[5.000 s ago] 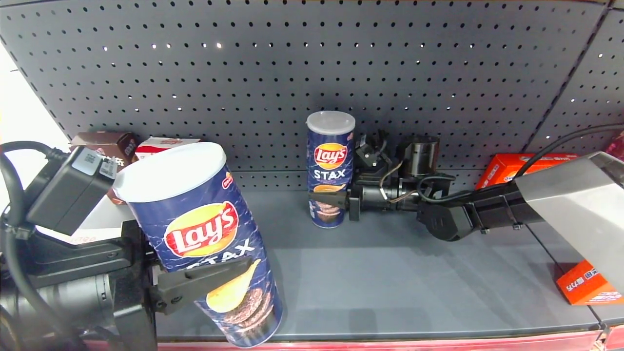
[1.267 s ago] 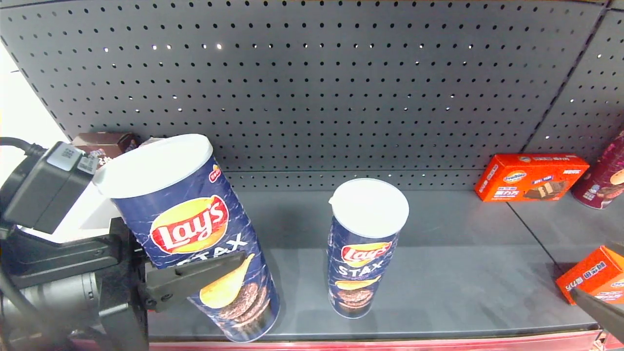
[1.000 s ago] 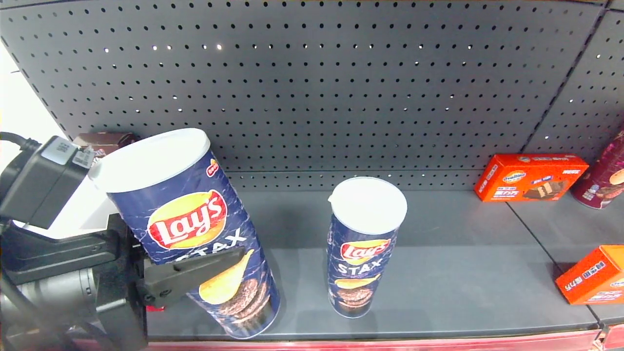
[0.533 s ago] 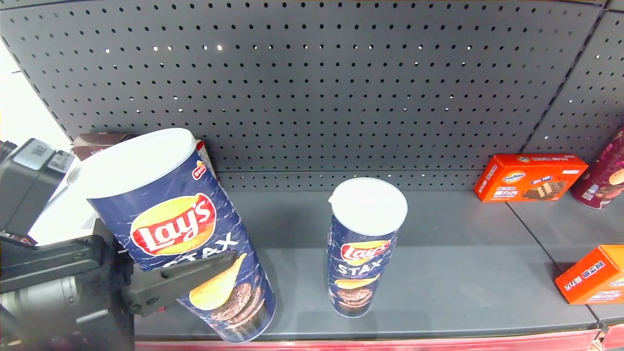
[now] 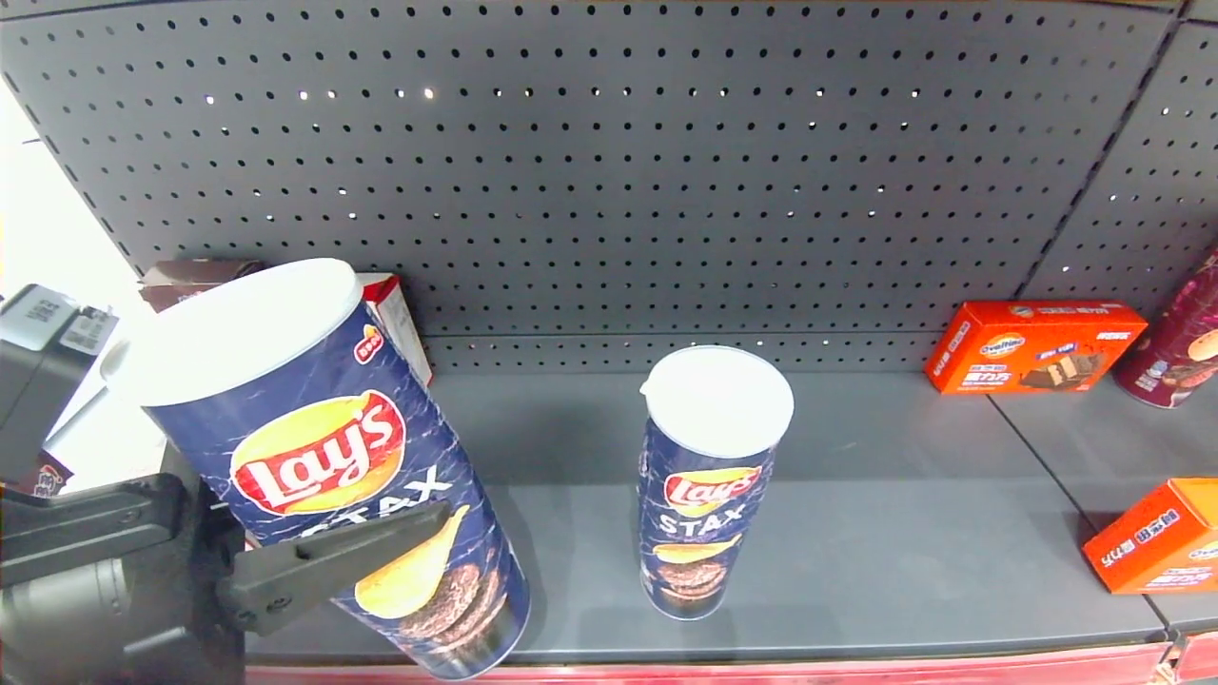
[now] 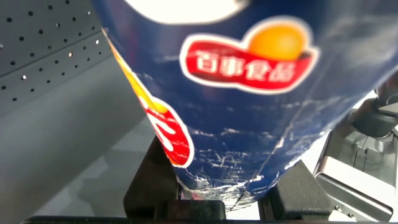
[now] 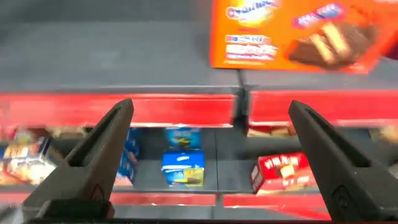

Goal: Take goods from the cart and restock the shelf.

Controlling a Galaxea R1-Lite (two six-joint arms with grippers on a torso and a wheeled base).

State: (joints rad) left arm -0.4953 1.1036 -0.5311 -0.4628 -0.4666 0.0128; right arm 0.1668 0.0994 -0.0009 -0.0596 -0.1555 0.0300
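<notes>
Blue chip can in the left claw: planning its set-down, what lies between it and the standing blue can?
Nothing: the head view shows bare dark grey metal shelf between the held blue cylindrical chip can and the standing blue chip can.

The tilted chip can (image 5: 324, 466) partly covers a brown box (image 5: 195, 272) and a red-and-white box (image 5: 402, 322) behind it. At the right edge, a dark red can (image 5: 1178, 344) and the nearer orange box (image 5: 1153, 538) are cut off. Packets (image 7: 183, 165) on the lower shelf (image 7: 229, 158) are blurred but can be told apart.
</notes>
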